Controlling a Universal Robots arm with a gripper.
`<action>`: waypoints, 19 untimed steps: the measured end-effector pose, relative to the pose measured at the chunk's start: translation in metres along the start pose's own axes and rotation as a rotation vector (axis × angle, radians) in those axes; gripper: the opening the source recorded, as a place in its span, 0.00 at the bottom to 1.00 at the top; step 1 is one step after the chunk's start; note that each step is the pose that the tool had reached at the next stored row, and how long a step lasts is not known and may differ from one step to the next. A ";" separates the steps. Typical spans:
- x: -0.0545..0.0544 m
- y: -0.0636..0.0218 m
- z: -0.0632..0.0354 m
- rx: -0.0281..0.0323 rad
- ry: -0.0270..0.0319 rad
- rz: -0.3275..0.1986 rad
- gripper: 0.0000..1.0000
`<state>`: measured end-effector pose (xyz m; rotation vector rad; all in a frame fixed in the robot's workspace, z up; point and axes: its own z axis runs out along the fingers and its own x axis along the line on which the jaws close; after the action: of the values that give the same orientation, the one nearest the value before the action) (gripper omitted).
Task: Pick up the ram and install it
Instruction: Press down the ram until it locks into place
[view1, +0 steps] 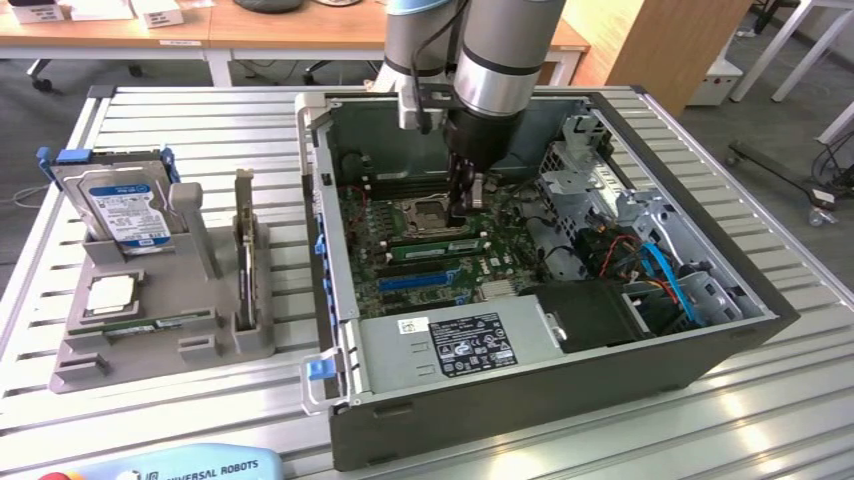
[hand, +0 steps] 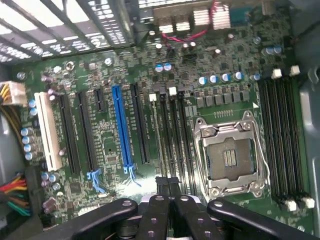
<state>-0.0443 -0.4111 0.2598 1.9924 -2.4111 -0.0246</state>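
Observation:
My gripper (view1: 465, 207) hangs inside the open computer case (view1: 694, 370), just over the motherboard next to the empty processor socket (view1: 424, 213). Its fingers (hand: 159, 210) are pressed together with nothing visibly between them. In the wrist view the gripper (hand: 170, 195) is in line with the near end of the black memory slots (hand: 172, 135) beside the socket (hand: 229, 157). A long green stick, which looks like the ram (view1: 434, 245), lies seated along these slots in the exterior view. I cannot tell whether the fingertips touch it.
A grey holder (view1: 160, 345) stands at the exterior view's left. It carries a hard drive (view1: 123, 208), a square silver chip (view1: 110, 292), a thin green stick (view1: 144, 323) and an upright card (view1: 244, 250). Inside the case are a power supply (view1: 461, 345), a drive cage (view1: 601, 185) and cables (view1: 667, 280).

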 end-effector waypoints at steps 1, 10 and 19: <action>0.000 0.0000 0.0000 0.0000 -0.0003 0.016 0.10; 0.000 0.0000 0.0005 -0.0001 -0.0035 0.166 0.10; 0.000 0.0000 0.0009 -0.0002 -0.0065 0.314 0.10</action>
<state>-0.0443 -0.4111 0.2588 1.5920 -2.6952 -0.0277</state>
